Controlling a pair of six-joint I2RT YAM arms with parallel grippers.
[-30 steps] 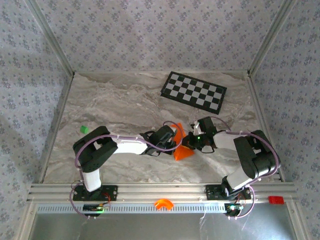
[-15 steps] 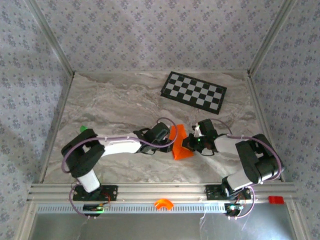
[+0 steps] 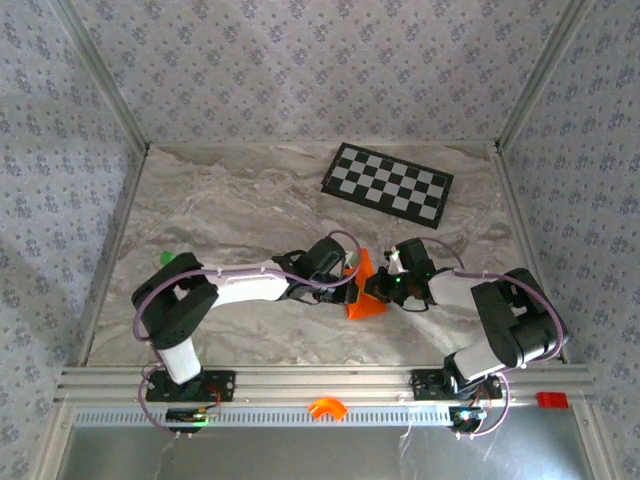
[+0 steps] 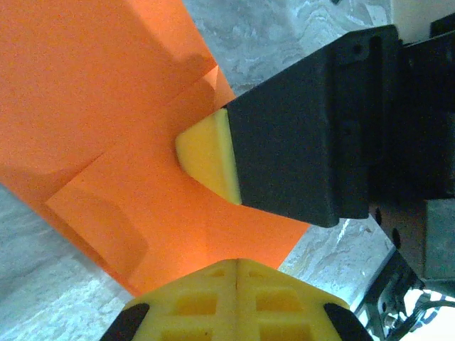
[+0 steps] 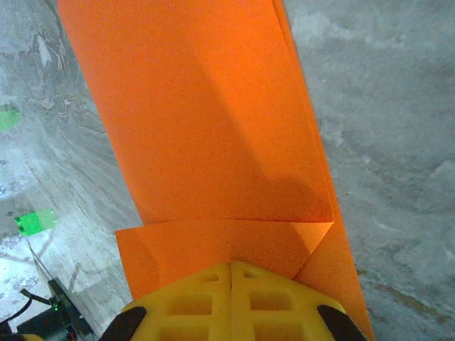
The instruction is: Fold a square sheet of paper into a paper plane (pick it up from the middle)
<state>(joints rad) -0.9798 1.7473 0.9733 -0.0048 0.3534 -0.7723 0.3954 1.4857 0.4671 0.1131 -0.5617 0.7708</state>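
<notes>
Narrower from above than half a second back: the thin bright orange square sheet of paper [image 3: 364, 293], already creased into flaps, lies mid-bench on the grey marbled bench [image 3: 230, 210]. My left tool [image 3: 349, 284] has crept in against its left side.

- Left tool: jaws together, tips at the sheet's edge.
- Right tool [image 3: 377, 289]: also closed. In the left wrist view its yellow pad [image 4: 206, 162] rests on the folded layers.
- Cannot tell whether either tool pinches a layer.

Handling, my guess: featherlight and limp, likely to slide on smooth stone, and quick to crumple under a hard pinch. Best hold is the middle, on the doubled layers, with one tool pinning it down.

A black-and-white checkerboard panel [image 3: 388, 182] lies well apart, farther back.
</notes>
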